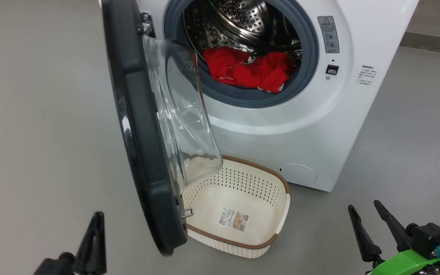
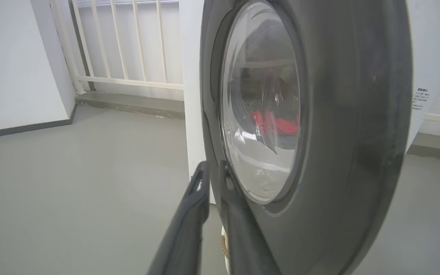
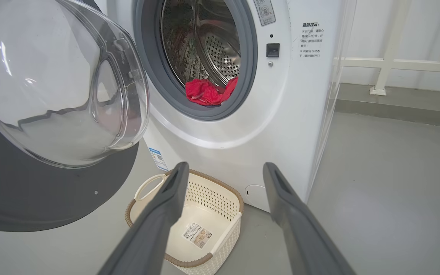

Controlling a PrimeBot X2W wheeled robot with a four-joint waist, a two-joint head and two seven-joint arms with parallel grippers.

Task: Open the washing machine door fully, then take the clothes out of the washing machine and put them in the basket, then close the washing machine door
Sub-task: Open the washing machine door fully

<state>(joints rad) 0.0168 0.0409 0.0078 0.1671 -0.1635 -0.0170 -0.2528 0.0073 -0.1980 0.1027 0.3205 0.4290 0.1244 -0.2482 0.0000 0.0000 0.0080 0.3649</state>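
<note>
The washing machine (image 1: pixel 300 126) (image 3: pixel 281 114) stands with its door (image 1: pixel 139 114) (image 3: pixel 52 84) swung out, black rim edge-on to me and the glass bowl facing right. Red clothes (image 1: pixel 250 70) (image 3: pixel 206 93) lie at the front of the steel drum, and also show through the glass (image 2: pixel 277 122). The cream basket (image 1: pixel 239 179) (image 3: pixel 212 191) sits on the floor below the door, holding no clothes. My left gripper (image 1: pixel 97 217) (image 2: pixel 212 172) is shut on nothing, low and left of the door's outer face (image 2: pixel 357 114). My right gripper (image 1: pixel 363 205) (image 3: pixel 225 166) hangs open, low right, pointing at the machine's front.
Grey floor (image 1: pixel 33 133) spreads wide to the left of the door and to the right of the machine. A white railing (image 2: pixel 128 38) on a low grey kerb (image 3: pixel 395 103) runs behind. A white wall (image 2: pixel 13 57) stands at the far left.
</note>
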